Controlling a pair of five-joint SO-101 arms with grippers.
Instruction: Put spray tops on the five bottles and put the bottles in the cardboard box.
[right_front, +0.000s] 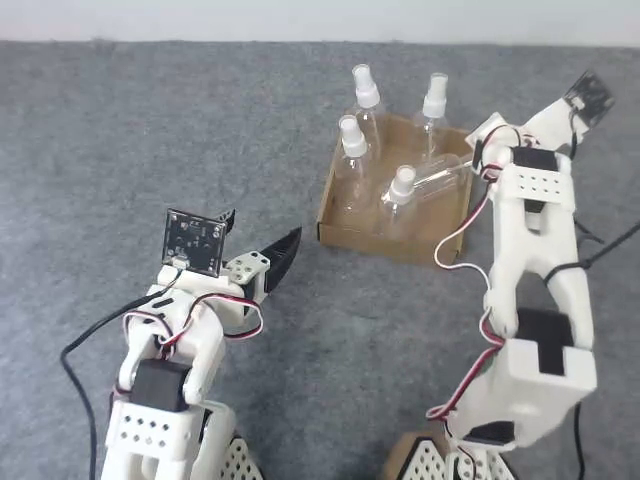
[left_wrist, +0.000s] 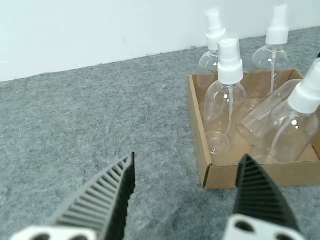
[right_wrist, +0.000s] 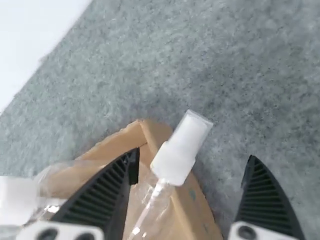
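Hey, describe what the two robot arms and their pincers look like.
The left arm and right arm are white shells around black motors, with red, white and black wires looping along them. The left pincer and right pincer have black, ribbed, pointed fingers.

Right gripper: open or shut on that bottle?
Open. The right gripper has its jaws spread wide either side of the spray top.
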